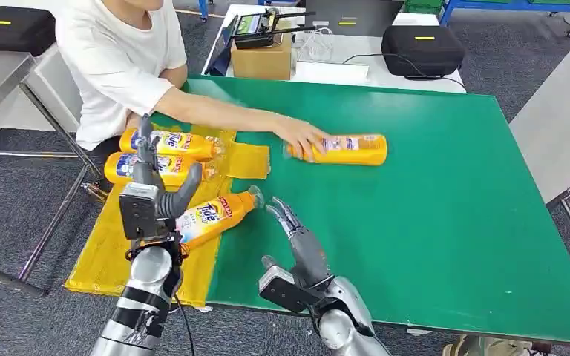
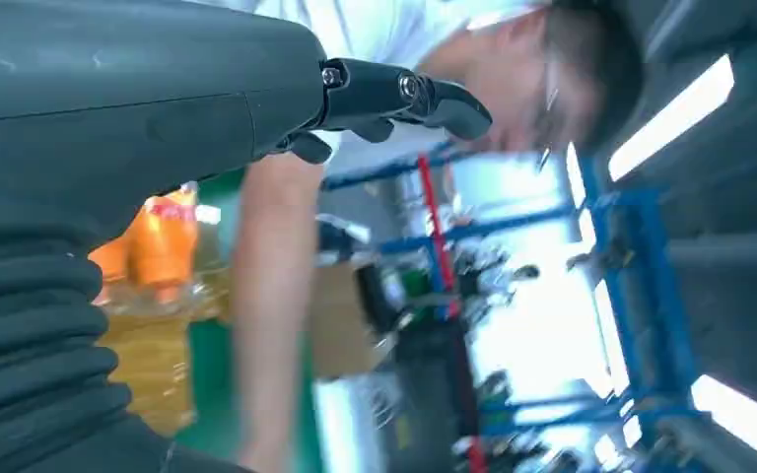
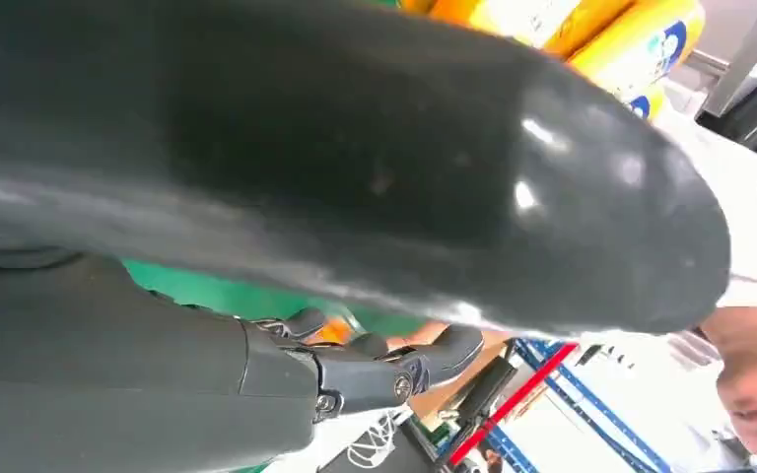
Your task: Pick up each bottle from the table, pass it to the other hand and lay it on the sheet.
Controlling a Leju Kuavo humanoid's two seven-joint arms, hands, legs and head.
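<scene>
Left hand (image 1: pixel 151 194) raised, fingers apart; right hand (image 1: pixel 299 241) outstretched, fingers apart, empty

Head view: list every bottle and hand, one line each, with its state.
Bottle on green table: lying flat, person's hand on it.
Three bottles on yellow sheet: lying on their sides.
Left hand: raised, holds nothing.
Right hand: open, fingers extended, empty.

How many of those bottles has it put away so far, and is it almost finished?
Three bottles lie on the yellow sheet: two at the far end and a third just beside the left hand, which looks freshly laid. Both hands hold nothing; the right hand hangs over the green table. A person's hand rests on a fourth bottle on the table, so at least that one remains.
</scene>
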